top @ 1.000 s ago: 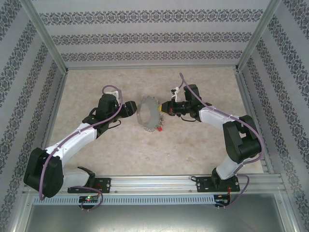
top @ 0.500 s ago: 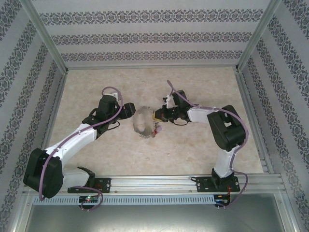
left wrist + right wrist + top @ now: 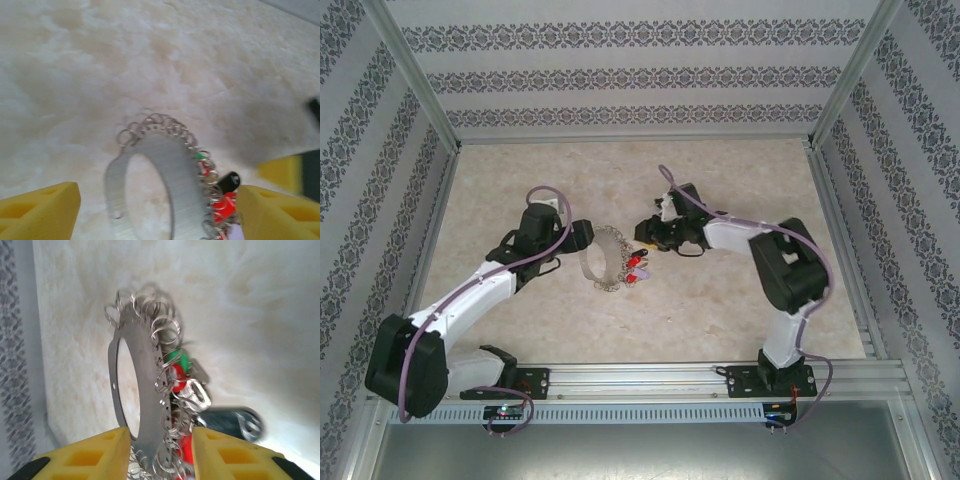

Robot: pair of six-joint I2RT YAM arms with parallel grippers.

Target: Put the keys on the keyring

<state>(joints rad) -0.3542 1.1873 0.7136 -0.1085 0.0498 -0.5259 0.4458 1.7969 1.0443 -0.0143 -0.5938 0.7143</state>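
The left gripper [image 3: 157, 195] is clear of the keyring [image 3: 172, 170], fingers [image 3: 42, 212] wide apart; it does not grasp it. Red-tagged keys [image 3: 225, 209] cluster among small rings [image 3: 165, 125] on the keyring's right edge. The right gripper is to the right of it, and the keyring is not clamped.

The beige marbled surface [image 3: 620, 330] lies bare between the arms' bases and the middle, and again along the far edge, so a gripper could pass on either side. The middle is crowded. The large thin silver metal keyring [image 3: 603, 258] stands between the left gripper [image 3: 584, 242] and the right gripper [image 3: 642, 240], whose jaws are clear of it on opposite sides. Patterned walls [image 3: 380, 200] close off the left, right and far sides.
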